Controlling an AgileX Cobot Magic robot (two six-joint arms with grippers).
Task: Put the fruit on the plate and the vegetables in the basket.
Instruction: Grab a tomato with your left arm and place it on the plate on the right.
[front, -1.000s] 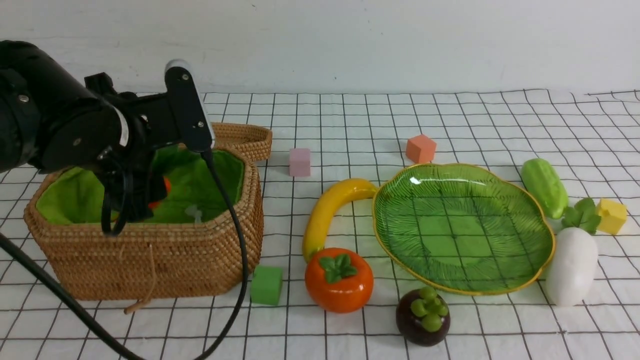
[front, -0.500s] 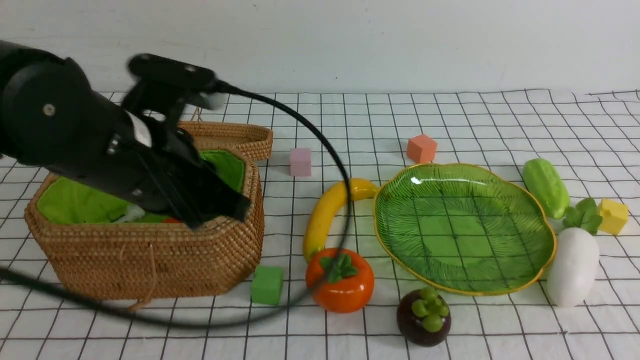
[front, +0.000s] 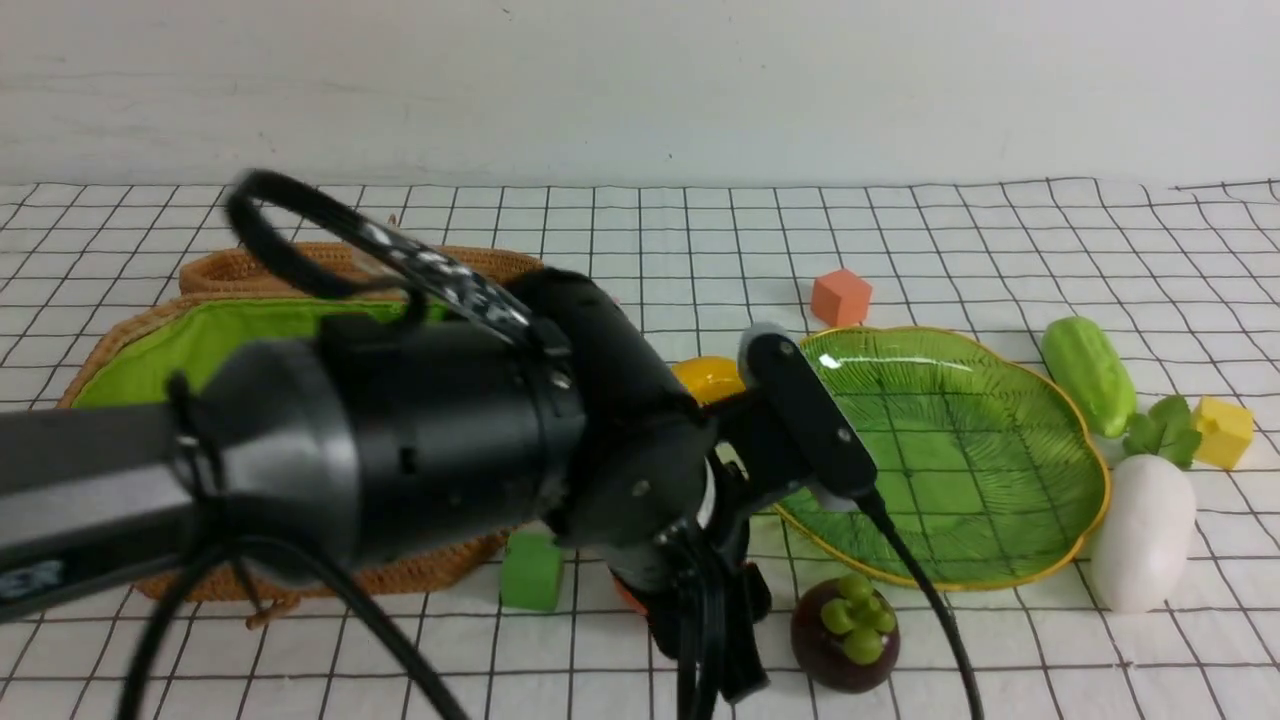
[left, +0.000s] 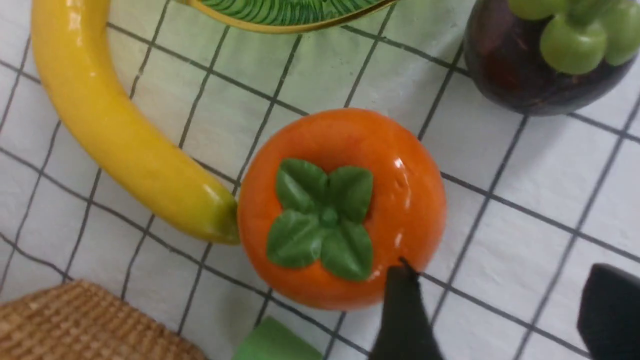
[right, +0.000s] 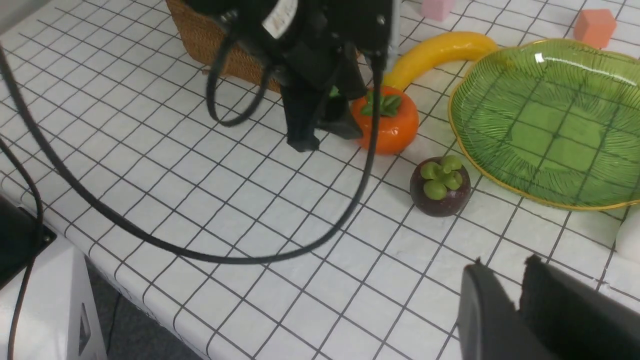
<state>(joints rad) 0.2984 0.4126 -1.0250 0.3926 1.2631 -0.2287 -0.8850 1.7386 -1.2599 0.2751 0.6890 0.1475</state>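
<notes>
My left gripper (left: 500, 300) stands open well above the cloth, with only bare grid between its fingers. One of its fingertips (left: 400, 280) is at the edge of the orange persimmon (left: 345, 210), which lies outside the jaws. The yellow banana (left: 115, 130) touches the persimmon, and the purple mangosteen (front: 845, 635) sits close by. The green plate (front: 950, 440) is empty. A green gourd (front: 1088, 372) and a white radish (front: 1143, 530) lie to its right. The left arm hides much of the basket (front: 220, 335). My right gripper (right: 515, 285) is slightly open and empty, hovering near the table's front.
Foam cubes are scattered about: orange (front: 840, 297), yellow (front: 1222, 432), green (front: 532, 570) and pink (right: 436, 7). The left arm's black cable (right: 225, 255) loops over the cloth in front. The table's near edge (right: 100, 260) drops off beside it.
The left arm has swung from over the basket rightward and forward, down beside the persimmon, and its jaws stand open now. The right gripper has not visibly changed.
</notes>
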